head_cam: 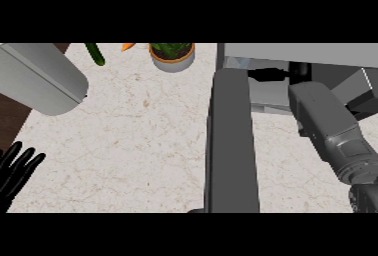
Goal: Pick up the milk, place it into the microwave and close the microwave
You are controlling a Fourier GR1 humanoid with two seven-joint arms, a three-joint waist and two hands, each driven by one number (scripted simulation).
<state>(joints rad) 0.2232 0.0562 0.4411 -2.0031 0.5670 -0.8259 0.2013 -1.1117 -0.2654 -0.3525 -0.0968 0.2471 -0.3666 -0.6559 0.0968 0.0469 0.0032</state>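
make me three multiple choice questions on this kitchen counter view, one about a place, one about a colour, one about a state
1. Where does the potted plant stand?
A. at the counter's far edge, left of the microwave door
B. inside the microwave
C. beside the left hand

2. What colour is the left hand?
A. white
B. black
C. orange

3. How is the microwave door?
A. shut flat
B. taken off and lying on the counter
C. swung open, out over the counter

Answers: 1 A, the pot sits near the view's top, just left of the door. 2 B, its fingers show black at the view's left edge. 3 C, the door sticks out edge-on from the microwave towards the robot.
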